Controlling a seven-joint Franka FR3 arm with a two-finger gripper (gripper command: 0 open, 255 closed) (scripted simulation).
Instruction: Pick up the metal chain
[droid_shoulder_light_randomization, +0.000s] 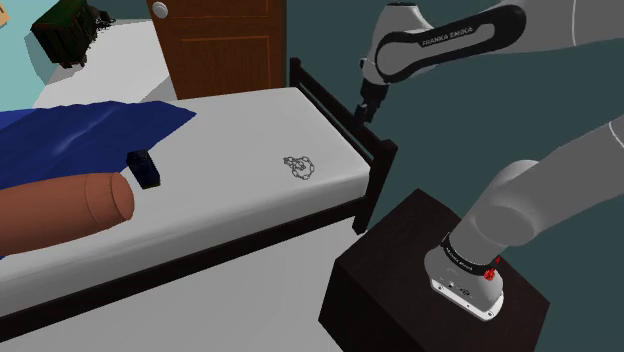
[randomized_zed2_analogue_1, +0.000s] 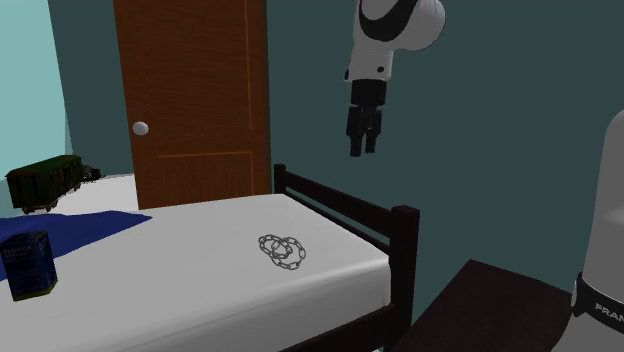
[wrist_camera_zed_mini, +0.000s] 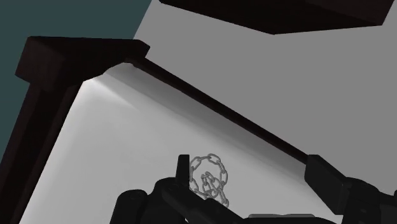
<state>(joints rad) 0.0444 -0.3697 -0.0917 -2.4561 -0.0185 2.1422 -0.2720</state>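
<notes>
Grey chain (droid_shoulder_light_randomization: 300, 168) on bed (droid_shoulder_light_randomization: 230, 140); hand (randomized_zed2_analogue_1: 363, 150) aloft, fingers (wrist_camera_zed_mini: 326, 181) spread; shoulder view adds brown bolster (droid_shoulder_light_randomization: 70, 215).

The chain (randomized_zed2_analogue_1: 283, 249) shows grey like metal links. The bed's white sheet (randomized_zed2_analogue_1: 200, 270) looks smooth and matt, the door (randomized_zed2_analogue_1: 190, 90) is brown wood, the bed frame (randomized_zed2_analogue_1: 403, 260) dark, perhaps wood too.

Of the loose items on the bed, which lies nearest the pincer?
The grey chain, coiled near the footboard; the blue box and dark train sit farther off.
</notes>
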